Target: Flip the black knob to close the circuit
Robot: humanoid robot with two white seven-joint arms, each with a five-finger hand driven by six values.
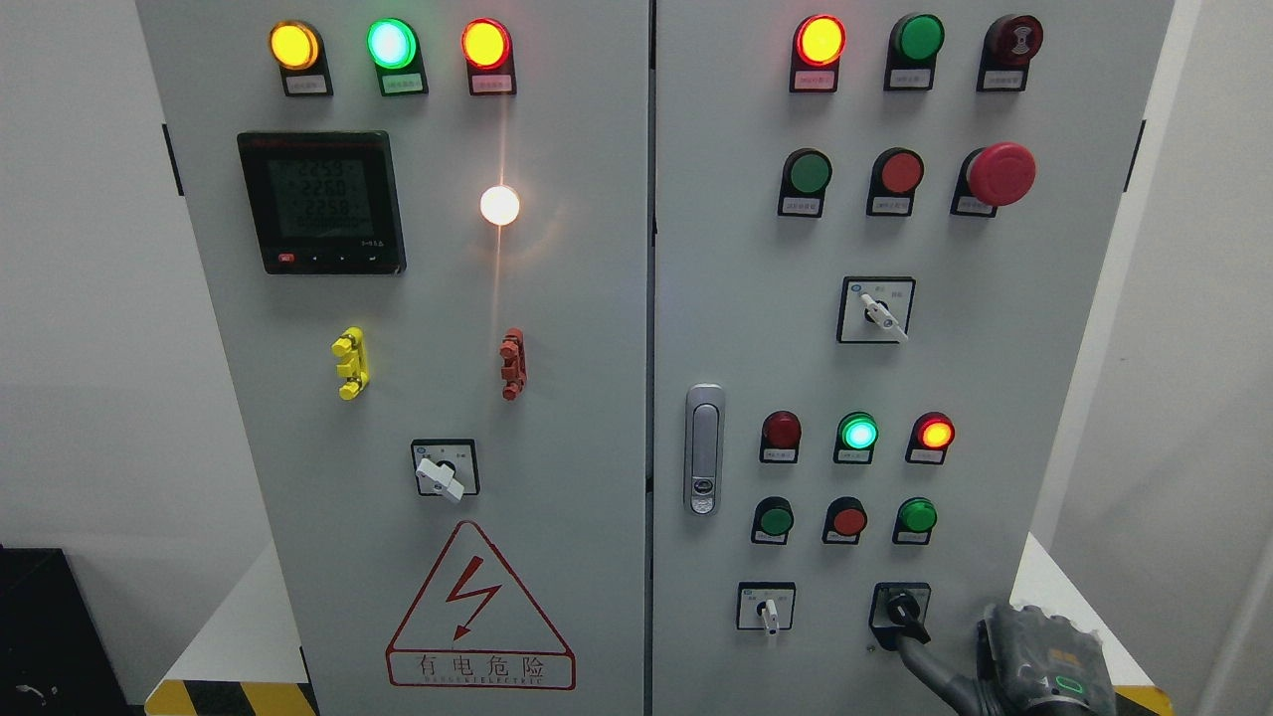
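The black knob (900,607) sits on its black square plate at the bottom right of the grey cabinet's right door (995,398). Its handle points down and to the right. My right hand (1039,664) comes in from the lower right corner, back of the hand toward the camera. Its dark fingers (930,668) reach up and left and close on the tip of the knob's handle. My left hand does not show.
A white-handled selector (767,609) is left of the knob and another (875,310) sits higher up. Lit lamps and push buttons (855,434) fill the right door. The door handle (704,449), a meter (321,202) and a warning triangle (479,612) lie to the left.
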